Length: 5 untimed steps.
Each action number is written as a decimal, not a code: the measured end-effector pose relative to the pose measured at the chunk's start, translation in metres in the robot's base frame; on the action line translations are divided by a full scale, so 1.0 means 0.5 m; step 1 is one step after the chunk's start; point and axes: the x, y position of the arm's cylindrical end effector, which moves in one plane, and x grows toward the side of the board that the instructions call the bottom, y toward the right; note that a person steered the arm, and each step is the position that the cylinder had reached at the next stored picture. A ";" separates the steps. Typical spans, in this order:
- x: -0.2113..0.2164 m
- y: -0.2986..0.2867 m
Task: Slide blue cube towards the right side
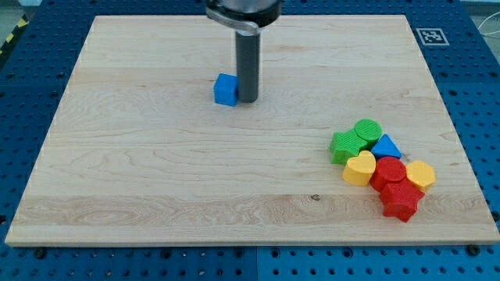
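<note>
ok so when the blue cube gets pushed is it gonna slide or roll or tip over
The blue cube probably slides rather than rolls: it sits flat-faced on the smooth wooden board. It looks squat, so tipping seems unlikely. My tip sits against its right side, so an off-centre push might turn it.

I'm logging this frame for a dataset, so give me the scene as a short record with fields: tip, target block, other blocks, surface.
tip: my tip is on the board, directly at the blue cube's right side in the view, apparently touching
target block: blue cube, upper middle of the board, alone
other blocks: cluster at the view's lower right: green cylinder, green block, blue triangle, yellow heart, red cylinder, yellow block, red star
surface: wooden board
</note>
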 end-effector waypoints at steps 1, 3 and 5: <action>-0.016 -0.034; -0.034 -0.034; -0.034 -0.008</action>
